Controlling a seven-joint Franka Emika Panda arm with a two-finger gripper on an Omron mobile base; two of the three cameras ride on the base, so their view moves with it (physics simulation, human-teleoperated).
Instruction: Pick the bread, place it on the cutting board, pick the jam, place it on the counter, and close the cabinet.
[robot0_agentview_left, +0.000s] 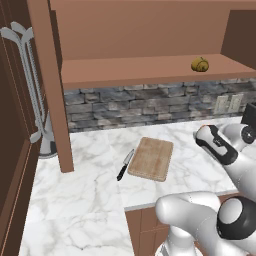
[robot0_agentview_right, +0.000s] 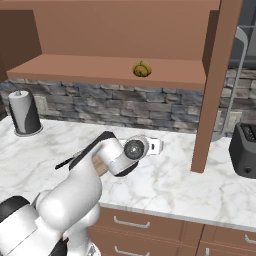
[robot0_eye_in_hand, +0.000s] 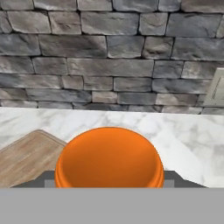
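A small yellowish-brown knobbly lump of bread (robot0_agentview_left: 200, 64) sits on the bare lower shelf of the wide reddish-brown wooden wall cabinet (robot0_agentview_left: 150, 70), toward its right end, the door standing open. Below, a light wooden cutting board (robot0_agentview_left: 151, 158) with rounded corners lies flat on the white grey-veined marble counter (robot0_agentview_left: 80, 190), nearer the front edge than the stone wall. The hand view shows a squat orange jam jar (robot0_eye_in_hand: 109, 159) close up, above the counter beside the board's corner.
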